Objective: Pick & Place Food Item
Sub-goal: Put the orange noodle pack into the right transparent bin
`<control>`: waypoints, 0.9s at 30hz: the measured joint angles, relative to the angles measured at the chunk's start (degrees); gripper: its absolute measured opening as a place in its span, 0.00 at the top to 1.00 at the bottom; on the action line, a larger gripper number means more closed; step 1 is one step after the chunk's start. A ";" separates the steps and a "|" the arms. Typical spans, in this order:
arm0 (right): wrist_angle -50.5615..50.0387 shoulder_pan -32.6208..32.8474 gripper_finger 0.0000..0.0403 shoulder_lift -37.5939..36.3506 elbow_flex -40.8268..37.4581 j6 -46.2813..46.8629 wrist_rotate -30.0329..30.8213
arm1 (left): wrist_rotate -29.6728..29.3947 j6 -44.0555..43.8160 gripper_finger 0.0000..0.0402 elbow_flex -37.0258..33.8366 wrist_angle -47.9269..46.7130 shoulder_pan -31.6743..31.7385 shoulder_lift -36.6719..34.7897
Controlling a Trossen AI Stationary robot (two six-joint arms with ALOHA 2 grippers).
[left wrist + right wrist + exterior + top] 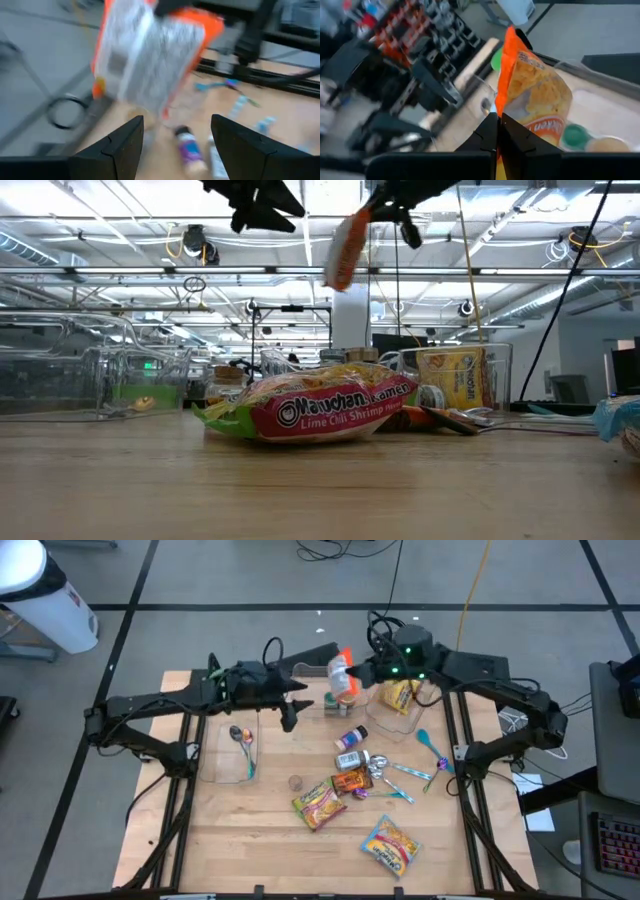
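1. Wooden desk (pixel 250 840) on a grey floor, with clutter lying mostly right of its centre: 2 ramen packs (pixel 318 804), a small bottle (pixel 351 737), a spoon and other utensils (pixel 410 771), and candy near the middle.

2. 3 clear bins sit toward the far edge. Left bin (pixel 228 750) holds 2 spoons; right bin (pixel 400 705), near the far right corner, already holds a yellow pack.

3. Right gripper (pixel 352 671) is clenched on the orange pouch (pixel 343 675), pinching it at 1 edge. Pouch hangs high in the air above the far edge of the desk, between the left and right bins, clear of everything below; the low view shows it dangling slanted well over the desk.

4. Left gripper (pixel 290 705) hovers near the pouch with its fingers (pixel 122 150) spread and nothing between them; the pouch fills its wrist view just ahead.

5. Handling, as a judgement: the pouch looks light and soft. It bulges with loose contents and swings from the pinch, so it will sag and twist rather than hold a shape.

6. Foil skin looks slick, so a shallow pinch could slide off. Flat sealed edges seem the best hold, since the puffed middle would crush whatever is inside.

7. Contents look brittle snack-like, so a gentle grip and a low release into a bin would suit it better than a drop.
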 joint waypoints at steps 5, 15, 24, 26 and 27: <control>14.14 3.46 1.00 2.59 -3.34 9.18 6.84 | -16.10 6.71 0.40 0.00 2.10 -4.74 0.00; 29.60 5.89 1.00 7.24 -5.18 17.22 17.85 | -36.78 21.46 0.40 -0.01 7.46 -13.57 0.02; 37.74 7.07 1.00 9.77 -5.18 24.57 21.43 | -38.84 29.03 0.40 -0.01 14.09 -14.63 0.20; 38.91 7.67 1.00 9.59 -5.16 25.28 22.20 | -38.35 29.63 0.40 -0.01 14.03 -14.16 0.25; 39.35 8.04 1.00 9.55 -5.15 25.30 23.00 | -38.20 29.62 0.40 -0.01 14.11 -13.95 0.47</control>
